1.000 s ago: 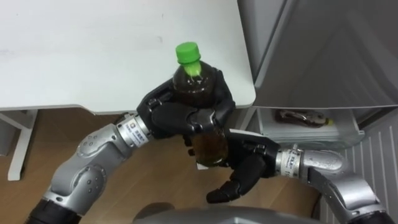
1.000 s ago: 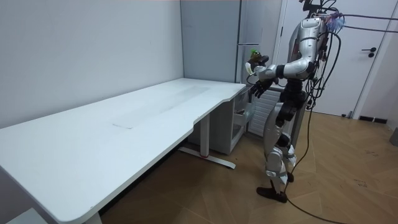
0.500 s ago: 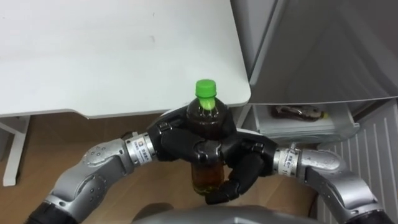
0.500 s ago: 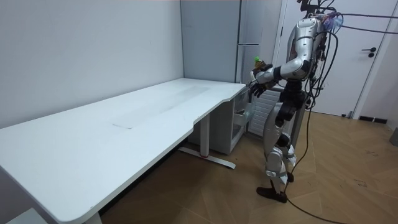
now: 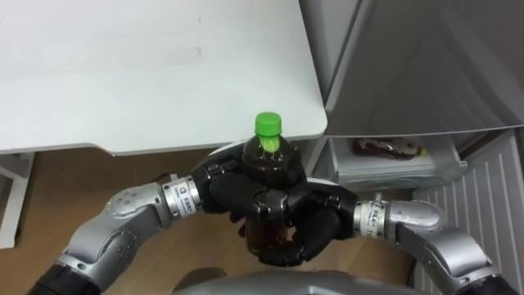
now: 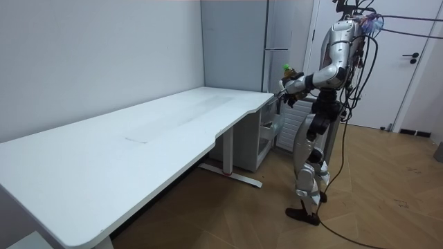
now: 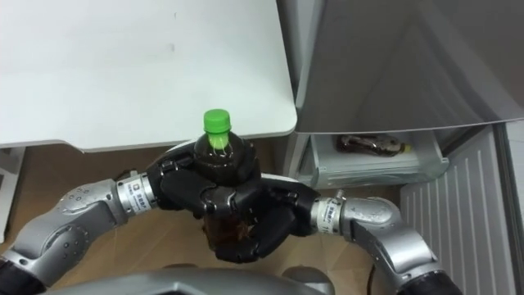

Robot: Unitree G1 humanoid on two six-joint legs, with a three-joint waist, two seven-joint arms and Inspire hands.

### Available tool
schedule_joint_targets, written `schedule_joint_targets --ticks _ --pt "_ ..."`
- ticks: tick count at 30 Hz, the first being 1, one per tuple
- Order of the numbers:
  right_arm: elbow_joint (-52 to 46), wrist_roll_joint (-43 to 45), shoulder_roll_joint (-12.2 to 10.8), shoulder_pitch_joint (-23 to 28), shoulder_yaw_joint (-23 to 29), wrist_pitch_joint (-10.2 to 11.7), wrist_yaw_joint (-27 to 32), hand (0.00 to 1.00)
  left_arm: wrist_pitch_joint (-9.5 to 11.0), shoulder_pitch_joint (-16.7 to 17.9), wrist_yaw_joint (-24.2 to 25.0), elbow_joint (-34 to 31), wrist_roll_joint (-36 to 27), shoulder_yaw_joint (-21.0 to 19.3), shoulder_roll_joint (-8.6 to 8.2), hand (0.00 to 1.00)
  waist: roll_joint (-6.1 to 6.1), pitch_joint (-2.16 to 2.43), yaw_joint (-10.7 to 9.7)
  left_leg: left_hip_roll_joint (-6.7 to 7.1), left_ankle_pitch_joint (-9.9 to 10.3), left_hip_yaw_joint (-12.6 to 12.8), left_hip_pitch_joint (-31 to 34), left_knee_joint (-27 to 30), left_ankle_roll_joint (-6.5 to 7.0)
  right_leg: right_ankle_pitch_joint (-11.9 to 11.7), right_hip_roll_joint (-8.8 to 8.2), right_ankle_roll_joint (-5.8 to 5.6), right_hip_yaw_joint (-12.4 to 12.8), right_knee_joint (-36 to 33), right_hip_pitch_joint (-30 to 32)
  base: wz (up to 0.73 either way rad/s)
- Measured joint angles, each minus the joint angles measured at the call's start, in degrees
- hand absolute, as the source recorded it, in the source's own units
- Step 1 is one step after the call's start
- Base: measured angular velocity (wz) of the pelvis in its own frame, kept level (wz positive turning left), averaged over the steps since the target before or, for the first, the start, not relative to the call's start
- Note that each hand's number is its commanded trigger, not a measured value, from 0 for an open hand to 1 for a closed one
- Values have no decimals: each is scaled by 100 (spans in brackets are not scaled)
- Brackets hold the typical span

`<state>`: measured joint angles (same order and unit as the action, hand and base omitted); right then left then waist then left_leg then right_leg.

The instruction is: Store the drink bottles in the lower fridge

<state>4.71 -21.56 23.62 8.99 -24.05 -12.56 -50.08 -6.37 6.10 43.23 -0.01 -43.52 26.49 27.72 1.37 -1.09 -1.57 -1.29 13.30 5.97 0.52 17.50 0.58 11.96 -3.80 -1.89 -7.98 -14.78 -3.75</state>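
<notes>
A dark tea bottle [image 5: 267,176] with a green cap [image 5: 268,124] stands upright in front of my chest, off the table's corner. My left hand [image 5: 227,189] has its fingers curled round the bottle's upper body from the left. From the right, my right hand [image 5: 308,232] is closing round its lower half [image 7: 225,226]. In the room view the bottle [image 6: 286,70] is held before the fridge [image 6: 277,41]. A second dark bottle [image 5: 386,148] lies on its side in the open lower fridge drawer [image 5: 401,166].
The white table [image 5: 147,74] fills the upper left, its rounded corner just behind the bottle. The grey fridge body [image 5: 426,65] rises at the right, its lower door [image 5: 483,205] swung open. Wooden floor lies below.
The bottle has come down from the table's edge to chest height. My right hand, open under it a second ago, is now closing round its lower half.
</notes>
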Motion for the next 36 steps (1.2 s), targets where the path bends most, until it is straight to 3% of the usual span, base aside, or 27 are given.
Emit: schedule_joint_targets --ticks 8,11,12,13,14,15,23,36 --pt "1 -75 81 -2 -178 -1 90 100 11 -8 19 -2 -5 131 -44 100 -66 35 7 -3 0 8 -4 4 0 -1 0 1 6 -6 19 0" --pt "2 -102 55 -2 -197 -4 113 100 72 -55 1 -2 2 131 -167 100 -126 62 31 -3 -1 22 -10 2 0 -1 -3 1 18 -18 27 -2" --pt "2 -112 45 -2 -197 -3 123 100 72 -72 -20 -1 2 129 -173 91 -139 62 27 -6 -1 23 -21 0 -1 -1 -1 1 18 -20 16 0" --pt "2 -114 37 -2 -197 -2 124 100 72 -78 -24 -1 -2 133 -178 51 -147 58 15 -6 -1 23 -26 -3 0 -1 0 1 22 -20 13 0" --pt "1 -114 32 -2 -197 -1 121 100 72 -82 -25 -1 -3 137 -184 29 -151 55 16 -5 -1 23 -24 -6 -1 -1 1 1 25 -20 10 0" --pt "1 -114 20 -2 -206 1 115 100 70 -81 -37 -1 -7 142 -202 0 -152 53 22 -3 -1 26 -23 -11 0 -1 1 1 31 -20 6 0" --pt "2 -114 23 -1 -230 2 115 100 67 -81 -24 0 -31 129 -181 0 -39 -18 12 -6 -1 29 -10 -7 0 0 1 0 17 -8 12 0" --pt "82 -154 -17 -1 -230 10 133 100 42 -81 -238 -1 -32 129 -251 0 -113 14 49 -5 -2 33 9 8 -1 -1 3 1 21 -4 49 0"
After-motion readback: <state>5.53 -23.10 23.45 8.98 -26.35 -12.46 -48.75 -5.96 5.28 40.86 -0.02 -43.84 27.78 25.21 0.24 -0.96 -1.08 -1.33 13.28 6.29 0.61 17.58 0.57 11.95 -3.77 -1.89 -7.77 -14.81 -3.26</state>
